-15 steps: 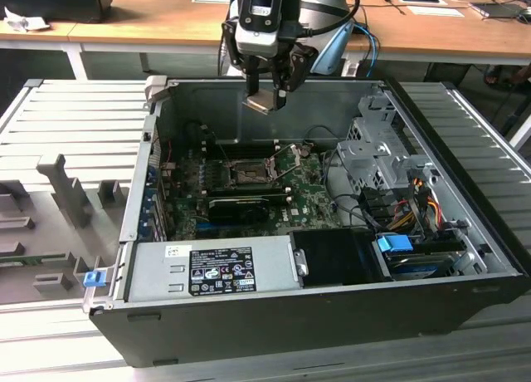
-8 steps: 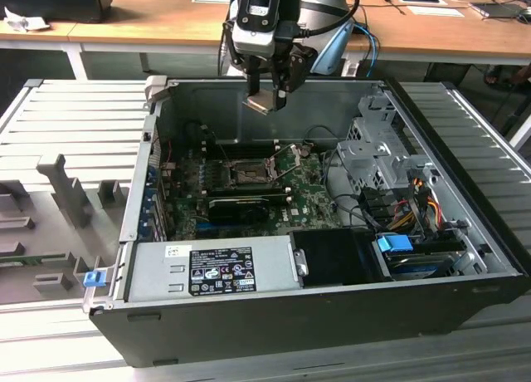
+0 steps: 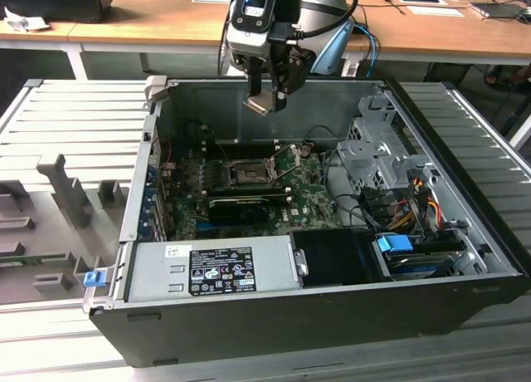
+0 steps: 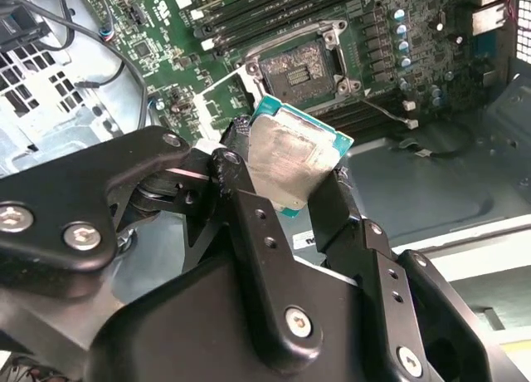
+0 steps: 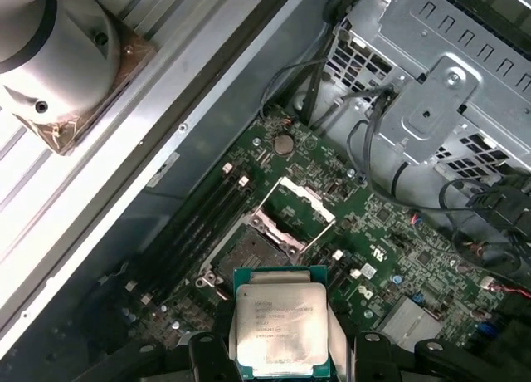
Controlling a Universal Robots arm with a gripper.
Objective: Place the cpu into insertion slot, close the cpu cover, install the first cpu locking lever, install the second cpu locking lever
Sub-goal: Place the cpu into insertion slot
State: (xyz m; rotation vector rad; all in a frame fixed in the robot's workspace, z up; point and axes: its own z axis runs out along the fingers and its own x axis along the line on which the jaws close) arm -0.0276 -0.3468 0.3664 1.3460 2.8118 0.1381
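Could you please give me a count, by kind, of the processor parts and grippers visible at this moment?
Black two-finger gripper: 1
Small flat square silver-grey cpu, held by it: 1
Square black-rimmed insertion slot, empty: 1
Thin silver-grey metal-frame cpu cover, raised open: 1
Total: 4

Silver-grey arm with blue cap, black screw-studded jaws.

Fingers of the gripper are covering two edges of the cpu; behind the cpu, the insertion slot is lying partly hidden.
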